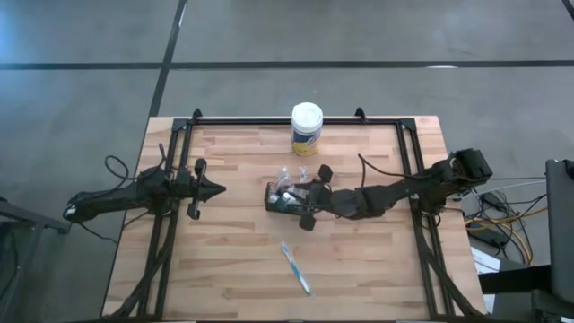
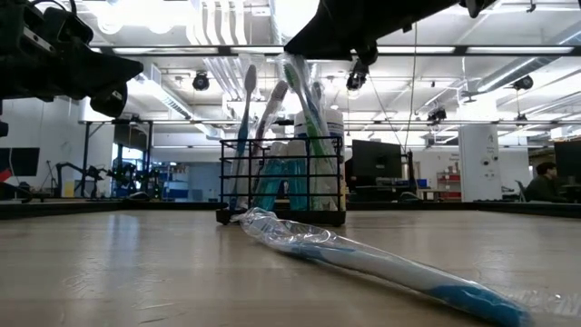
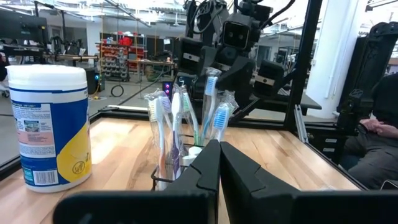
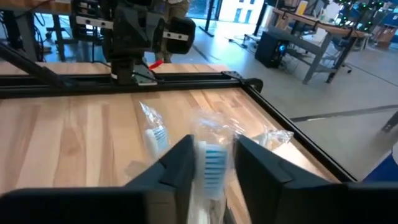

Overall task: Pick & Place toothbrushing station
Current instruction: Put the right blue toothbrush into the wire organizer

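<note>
One wrapped toothbrush [image 2: 381, 263] lies near the caddy [image 2: 283, 186] (low view clearest).

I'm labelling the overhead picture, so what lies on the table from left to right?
Left pincer → black wire-mesh caddy with the right pincer at it → right arm. The canister and loose toothbrush overlap the caddy's span, so they're omitted.
</note>
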`<state>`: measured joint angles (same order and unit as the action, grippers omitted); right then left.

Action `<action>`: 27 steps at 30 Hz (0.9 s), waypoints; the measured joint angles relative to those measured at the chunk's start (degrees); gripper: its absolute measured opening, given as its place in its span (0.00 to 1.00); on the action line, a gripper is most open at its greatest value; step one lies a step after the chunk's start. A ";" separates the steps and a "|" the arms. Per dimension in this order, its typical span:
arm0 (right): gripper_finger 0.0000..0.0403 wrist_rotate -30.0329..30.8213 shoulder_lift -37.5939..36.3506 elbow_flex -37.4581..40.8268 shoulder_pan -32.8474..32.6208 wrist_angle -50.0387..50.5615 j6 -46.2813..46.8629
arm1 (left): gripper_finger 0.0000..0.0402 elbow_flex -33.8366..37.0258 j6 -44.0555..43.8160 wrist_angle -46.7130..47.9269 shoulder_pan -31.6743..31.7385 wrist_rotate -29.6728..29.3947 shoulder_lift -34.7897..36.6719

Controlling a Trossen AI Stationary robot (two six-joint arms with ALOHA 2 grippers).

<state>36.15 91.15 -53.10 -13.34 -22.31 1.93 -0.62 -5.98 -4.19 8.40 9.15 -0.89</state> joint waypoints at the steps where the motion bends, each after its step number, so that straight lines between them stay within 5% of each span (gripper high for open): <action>1: 0.24 -0.01 0.00 0.00 -0.13 -0.01 0.02 | 0.03 0.00 0.00 0.00 0.00 0.00 -0.02; 8: 0.05 -0.16 0.00 -0.02 -0.68 0.54 -0.20 | 0.03 0.01 0.09 -0.02 0.00 0.00 -0.02; 18: 0.05 3.71 0.00 1.42 -0.76 0.02 4.46 | 0.03 0.02 0.00 -0.11 -0.01 0.02 -0.02; 27: 0.05 4.58 0.00 10.03 -0.96 -14.02 6.03 | 0.03 0.02 -0.04 -0.11 0.00 0.09 -0.02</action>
<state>40.73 91.15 -43.07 -14.31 -36.32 7.96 -0.60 -6.02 -4.29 8.40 9.23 -0.91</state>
